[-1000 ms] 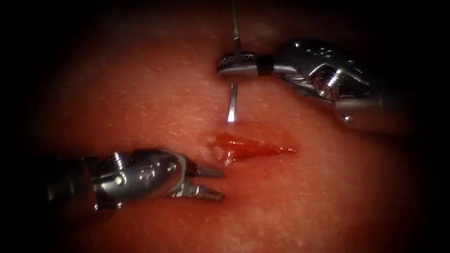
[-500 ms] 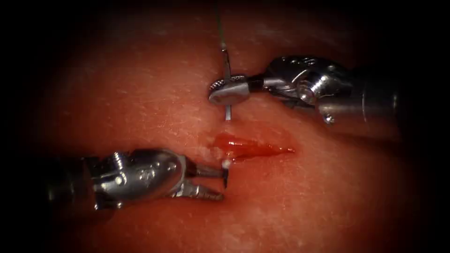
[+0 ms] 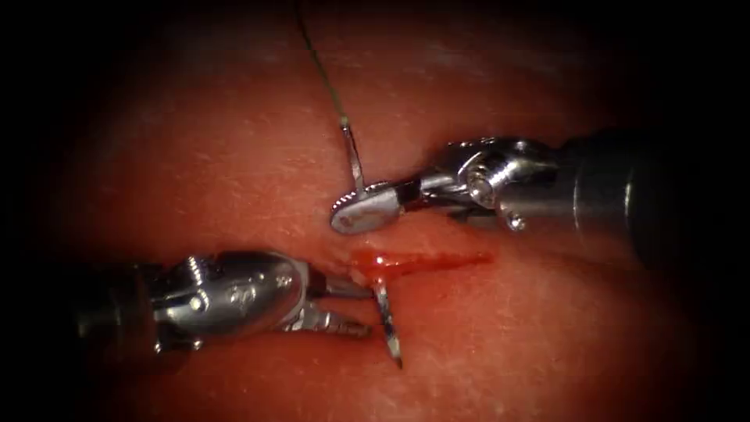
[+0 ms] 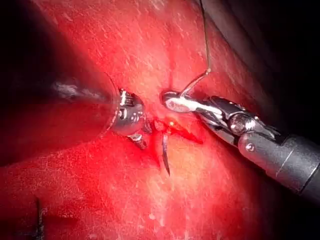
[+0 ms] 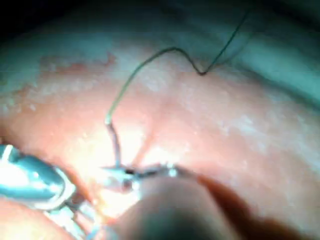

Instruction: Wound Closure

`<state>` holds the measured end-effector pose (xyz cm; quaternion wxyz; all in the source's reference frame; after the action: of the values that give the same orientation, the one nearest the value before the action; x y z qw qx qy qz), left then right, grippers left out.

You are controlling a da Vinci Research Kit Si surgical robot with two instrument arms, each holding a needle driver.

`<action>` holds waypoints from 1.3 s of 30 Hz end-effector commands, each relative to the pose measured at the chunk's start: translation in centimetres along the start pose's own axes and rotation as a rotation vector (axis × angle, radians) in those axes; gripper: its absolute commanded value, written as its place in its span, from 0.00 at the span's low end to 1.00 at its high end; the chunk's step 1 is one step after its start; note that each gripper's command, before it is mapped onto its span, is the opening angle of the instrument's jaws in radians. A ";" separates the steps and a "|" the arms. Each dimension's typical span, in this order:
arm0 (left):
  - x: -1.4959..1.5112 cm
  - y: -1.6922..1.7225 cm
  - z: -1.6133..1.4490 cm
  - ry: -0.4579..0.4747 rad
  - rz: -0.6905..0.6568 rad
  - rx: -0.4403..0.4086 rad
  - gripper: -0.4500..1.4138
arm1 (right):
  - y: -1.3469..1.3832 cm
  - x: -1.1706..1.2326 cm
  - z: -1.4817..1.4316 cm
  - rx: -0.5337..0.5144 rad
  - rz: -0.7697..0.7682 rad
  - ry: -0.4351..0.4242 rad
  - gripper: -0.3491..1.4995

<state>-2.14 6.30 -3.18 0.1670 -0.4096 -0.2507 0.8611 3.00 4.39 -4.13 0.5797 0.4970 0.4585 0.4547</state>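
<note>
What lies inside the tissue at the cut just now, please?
The needle's middle runs through the tissue under the cut; that stretch is hidden. Its tip shows below the cut; the right tool holds its tail.

Right tool (image 3: 361, 212) jaws clamped, wrist angled leftward; left tool (image 3: 344, 309) jaws parted, level.

Legible text, labels, brands, numbers, signs: none. No marking can be read on any surface in the endoscope view or in either wrist view.
</note>
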 end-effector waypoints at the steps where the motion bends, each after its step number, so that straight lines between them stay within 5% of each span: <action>1: -0.01 0.00 0.07 0.002 -0.003 -0.003 0.29 | 0.08 0.07 0.03 -0.036 -0.073 0.046 0.55; 2: 0.00 0.02 0.04 0.002 0.008 -0.005 0.29 | 0.13 0.15 -0.02 -0.070 -0.116 0.086 0.76; 5: -0.01 0.05 0.02 0.002 0.074 -0.008 0.29 | 0.22 0.27 -0.12 -0.129 -0.189 0.144 0.89; 16: 0.02 0.08 -0.22 0.069 0.334 0.083 0.33 | 0.33 0.49 -0.66 -0.231 -0.229 0.242 0.90; 26: 0.22 0.08 -0.03 0.168 0.631 0.169 0.48 | 0.36 0.49 -0.67 -0.237 -0.232 0.246 0.89; 39: 0.24 -0.12 0.00 0.182 0.630 0.248 0.53 | 0.46 0.43 -0.60 -0.243 -0.243 0.249 0.88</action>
<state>-2.24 6.54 -3.31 -0.0365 -0.5174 0.0122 0.8549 2.37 4.94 -3.81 0.6258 0.3032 0.5229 0.4929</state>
